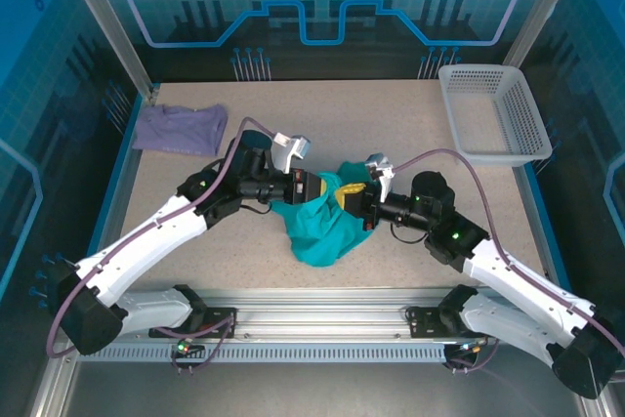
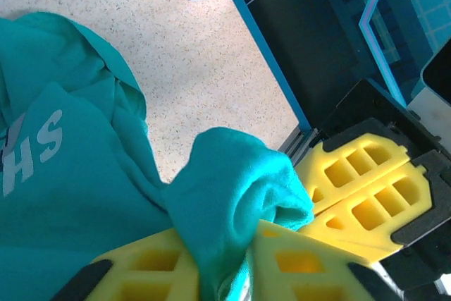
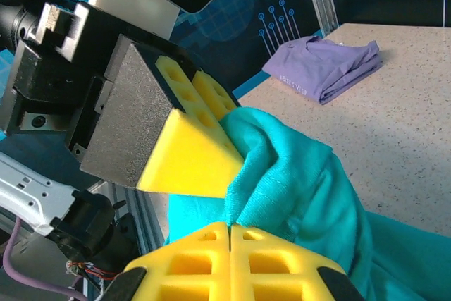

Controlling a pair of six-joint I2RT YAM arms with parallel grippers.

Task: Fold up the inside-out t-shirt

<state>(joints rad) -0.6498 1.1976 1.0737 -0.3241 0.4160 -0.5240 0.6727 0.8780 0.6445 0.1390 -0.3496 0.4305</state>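
Pinching t-shirt (image 1: 320,233) bunch with left gripper (image 1: 332,186) and right gripper (image 1: 354,195), tips close together. Pull apart slowly; flatten cloth before folding.

The t-shirt (image 1: 317,231) is soft matt knit cloth — the surface (image 1: 391,134) under it speckled, grainy and dull — and the basket (image 1: 479,68) smooth white perforated plastic.

The left gripper (image 2: 224,273) pinches a bunched teal t-shirt (image 2: 77,174) fold, the closed right gripper (image 2: 317,206) touching it.
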